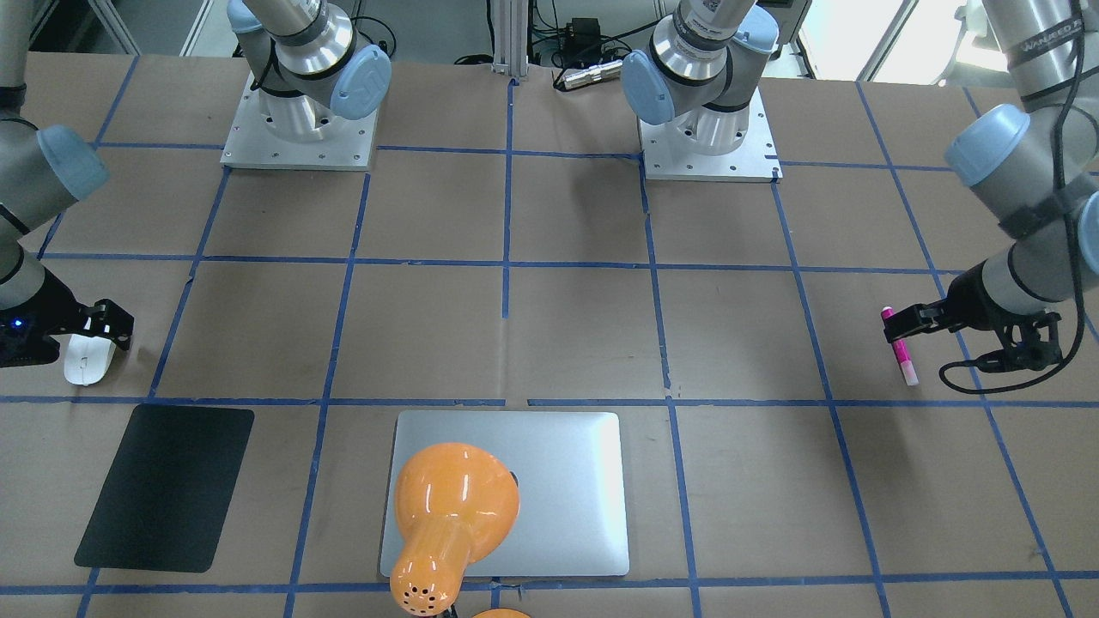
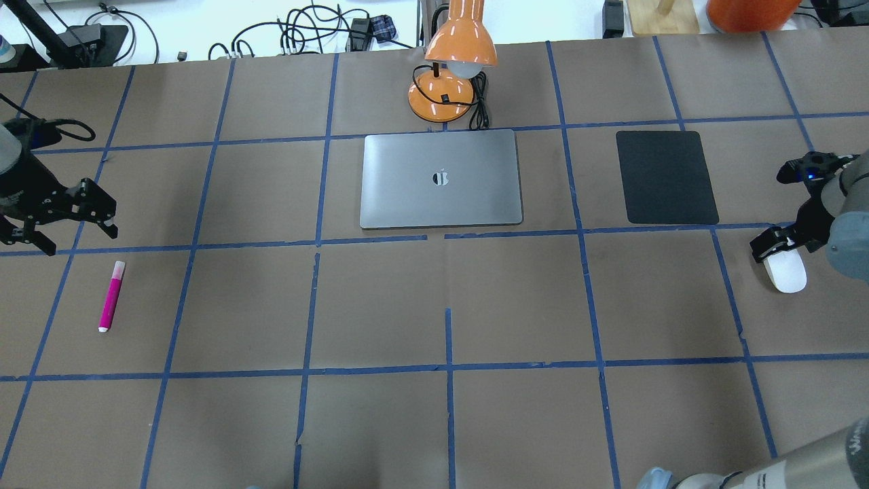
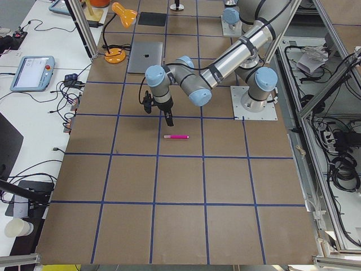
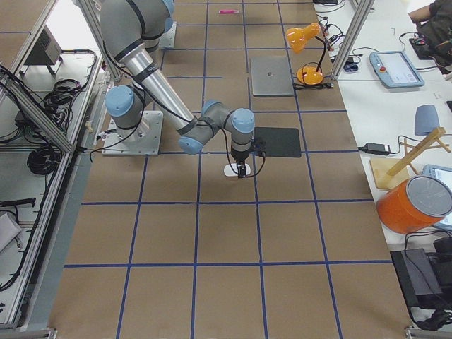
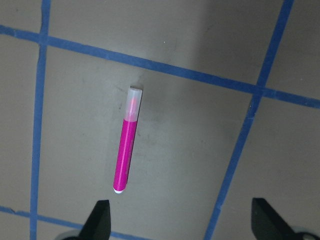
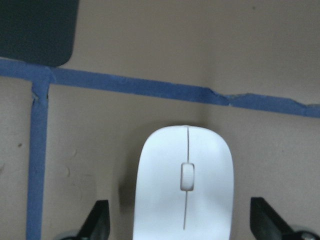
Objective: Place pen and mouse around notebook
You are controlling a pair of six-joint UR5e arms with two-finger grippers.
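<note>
The magenta pen (image 2: 111, 296) lies flat on the brown table at the far left, its pale cap end toward the back. My left gripper (image 2: 76, 236) hovers open just behind it; in the left wrist view the pen (image 5: 126, 147) lies ahead of the spread fingertips (image 5: 101, 216). The white mouse (image 2: 786, 273) rests at the far right. My right gripper (image 2: 779, 248) is open and low over it, and the mouse (image 6: 184, 200) lies between the fingers without visible contact. The silver-grey notebook (image 2: 441, 197) lies closed at the back middle, far from both.
An orange desk lamp (image 2: 451, 61) stands behind the notebook, its cord beside the base. A black mat (image 2: 665, 176) lies between the notebook and the mouse. Blue tape lines grid the table. Both arm bases (image 1: 299, 129) sit at the robot's side.
</note>
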